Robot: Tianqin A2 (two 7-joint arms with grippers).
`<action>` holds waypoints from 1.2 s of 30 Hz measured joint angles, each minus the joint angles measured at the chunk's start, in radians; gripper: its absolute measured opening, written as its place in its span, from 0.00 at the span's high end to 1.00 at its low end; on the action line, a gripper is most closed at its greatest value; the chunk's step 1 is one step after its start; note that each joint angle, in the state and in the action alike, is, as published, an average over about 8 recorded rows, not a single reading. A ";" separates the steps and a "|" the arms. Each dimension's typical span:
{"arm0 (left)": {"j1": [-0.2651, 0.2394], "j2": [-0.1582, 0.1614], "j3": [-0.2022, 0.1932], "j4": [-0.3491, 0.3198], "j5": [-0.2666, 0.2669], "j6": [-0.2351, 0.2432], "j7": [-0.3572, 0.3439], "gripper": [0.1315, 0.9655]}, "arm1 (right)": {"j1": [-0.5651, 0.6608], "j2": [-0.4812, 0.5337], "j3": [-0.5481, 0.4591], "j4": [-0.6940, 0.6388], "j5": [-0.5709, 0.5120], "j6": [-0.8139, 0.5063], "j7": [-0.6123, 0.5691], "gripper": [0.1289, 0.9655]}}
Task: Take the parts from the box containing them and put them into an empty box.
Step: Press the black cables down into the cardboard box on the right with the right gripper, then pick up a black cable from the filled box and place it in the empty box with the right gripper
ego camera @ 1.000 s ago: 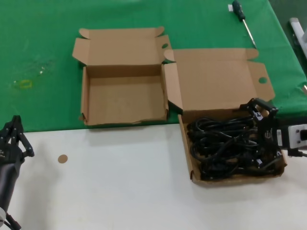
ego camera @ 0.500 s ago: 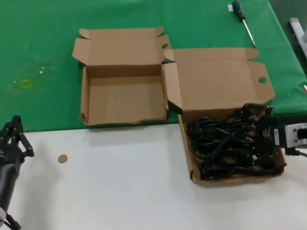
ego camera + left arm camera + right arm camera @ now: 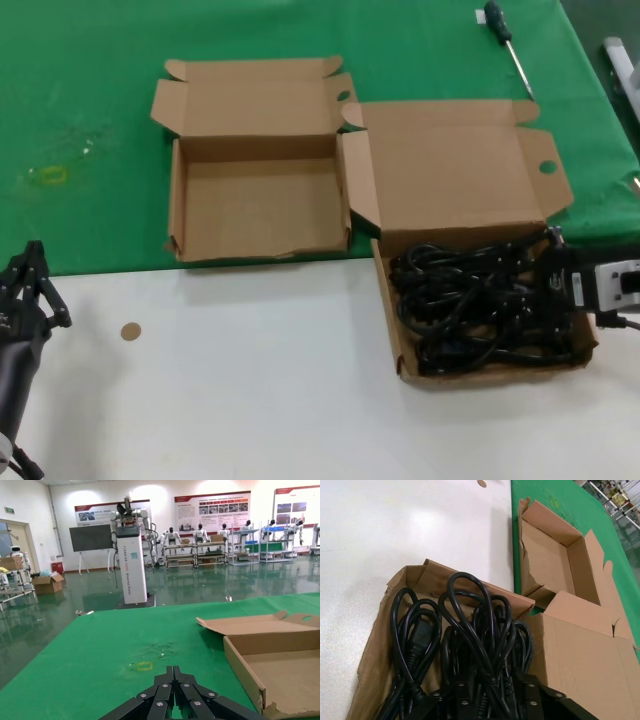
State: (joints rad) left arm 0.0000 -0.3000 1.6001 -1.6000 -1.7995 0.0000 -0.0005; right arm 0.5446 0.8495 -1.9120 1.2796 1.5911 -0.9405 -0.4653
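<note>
The parts (image 3: 465, 300) are black coiled power cords piled in the box containing them (image 3: 388, 310), a brown mailer with its broad lid folded back. My right gripper (image 3: 545, 290) is sunk into the right side of that pile. In the right wrist view the cords (image 3: 470, 625) loop up in front of the right gripper (image 3: 492, 690), whose jaws stand apart with cable strands running between them. The empty box (image 3: 260, 205) sits to the left on the green cloth, also seen as the empty box (image 3: 547, 560). My left gripper (image 3: 33, 280) rests shut at the near left, shown as the left gripper (image 3: 174, 671).
A screwdriver (image 3: 505, 40) lies on the green cloth at the far right. A small brown disc (image 3: 131, 331) sits on the white tabletop near the left arm. A grey object (image 3: 620, 60) lies at the right edge.
My right gripper has partly closed at the full box's right end in the pile of cords. The left arm has not moved.
</note>
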 joint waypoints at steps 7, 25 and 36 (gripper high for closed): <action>0.000 0.000 0.000 0.000 0.000 0.000 0.000 0.98 | -0.003 0.005 0.003 0.010 0.000 -0.002 0.011 0.79; 0.000 0.000 0.000 0.000 0.000 0.000 0.000 0.98 | 0.024 0.067 0.023 0.071 0.040 -0.089 0.090 0.90; 0.000 0.000 0.000 0.000 0.000 0.000 0.000 0.98 | 0.193 -0.020 -0.012 0.033 0.016 -0.121 0.163 0.90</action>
State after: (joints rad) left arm 0.0000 -0.3000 1.6000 -1.6000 -1.7997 0.0000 -0.0004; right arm 0.7377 0.8294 -1.9237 1.3125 1.6070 -1.0612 -0.3022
